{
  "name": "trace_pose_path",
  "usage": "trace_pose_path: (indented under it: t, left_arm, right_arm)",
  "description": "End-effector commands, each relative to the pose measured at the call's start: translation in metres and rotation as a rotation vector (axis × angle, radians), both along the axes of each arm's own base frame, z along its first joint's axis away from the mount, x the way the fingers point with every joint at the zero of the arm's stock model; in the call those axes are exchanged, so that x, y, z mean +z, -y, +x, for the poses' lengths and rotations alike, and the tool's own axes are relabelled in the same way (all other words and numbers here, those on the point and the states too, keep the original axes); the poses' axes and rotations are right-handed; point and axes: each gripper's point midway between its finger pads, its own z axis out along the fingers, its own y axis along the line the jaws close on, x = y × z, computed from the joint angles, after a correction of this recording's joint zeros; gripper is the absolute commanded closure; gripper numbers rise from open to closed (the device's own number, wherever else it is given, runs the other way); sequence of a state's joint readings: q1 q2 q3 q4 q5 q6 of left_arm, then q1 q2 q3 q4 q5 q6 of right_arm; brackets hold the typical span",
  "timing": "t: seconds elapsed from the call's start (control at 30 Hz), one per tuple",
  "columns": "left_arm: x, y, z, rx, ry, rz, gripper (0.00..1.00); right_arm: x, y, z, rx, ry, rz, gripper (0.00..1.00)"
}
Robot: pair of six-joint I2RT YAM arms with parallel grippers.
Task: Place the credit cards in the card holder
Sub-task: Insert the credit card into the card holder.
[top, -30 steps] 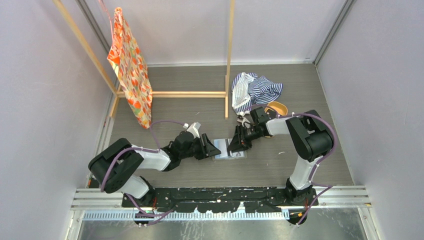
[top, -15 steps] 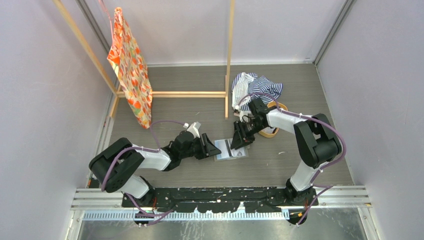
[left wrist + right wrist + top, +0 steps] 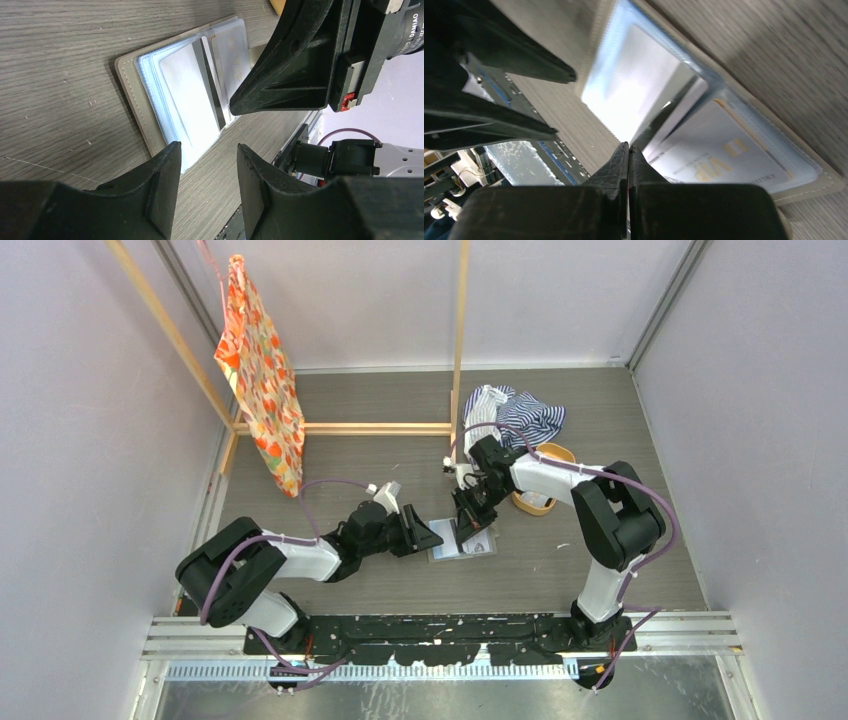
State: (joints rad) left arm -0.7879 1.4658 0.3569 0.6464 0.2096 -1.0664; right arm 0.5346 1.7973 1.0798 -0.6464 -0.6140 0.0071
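1. From above: the card holder [image 3: 450,548] lies open on the bench [image 3: 380,400], between the two claws. The left arm [image 3: 300,558] reaches in low, elbow bent. The right arm [image 3: 610,520] folds back, its wrist tipped down over the holder.
2. Left wrist view: the left claw [image 3: 207,165] stands half open with nothing in it, at the holder's near edge. Credit cards [image 3: 187,95] sit in clear sleeves [image 3: 150,70].
3. Right wrist view: the right claw [image 3: 628,155] is closed tight, with nothing visible between its jaws. Its tip is over the sleeves, beside a card marked VIP [image 3: 719,160]. It is probably seating a card. The next move calls for a gentle push along the sleeve while the holder is steadied.
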Motion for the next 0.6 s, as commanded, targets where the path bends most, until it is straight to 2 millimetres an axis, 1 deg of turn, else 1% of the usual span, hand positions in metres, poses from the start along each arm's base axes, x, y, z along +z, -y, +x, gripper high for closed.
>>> trace_pose_path:
  t: [0.0,0.1,0.3,0.4,0.5,0.57]
  left_arm:
    - [0.01,0.002,0.007,0.01,0.048,-0.016,0.54]
    - [0.007,0.004,0.007,0.0,0.044,-0.009,0.54]
    - [0.003,0.007,0.007,-0.008,0.035,-0.017,0.53]
    - [0.003,0.008,0.006,-0.012,0.034,-0.021,0.53]
    - [0.002,0.007,0.005,-0.012,0.033,-0.02,0.53]
    - [0.001,0.007,0.005,-0.011,0.031,-0.018,0.53]
  right_arm:
    - [0.01,0.004,0.013,-0.005,0.071,-0.023,0.99]
    - [0.006,0.004,0.013,-0.009,0.067,-0.035,0.99]
    - [-0.009,-0.003,0.008,-0.023,-0.041,-0.03,0.99]
    - [-0.011,-0.01,0.006,-0.022,-0.081,-0.007,0.99]
    - [-0.007,-0.017,0.006,-0.019,-0.106,0.028,0.99]
    - [-0.006,-0.018,0.006,-0.015,-0.107,0.03,0.99]
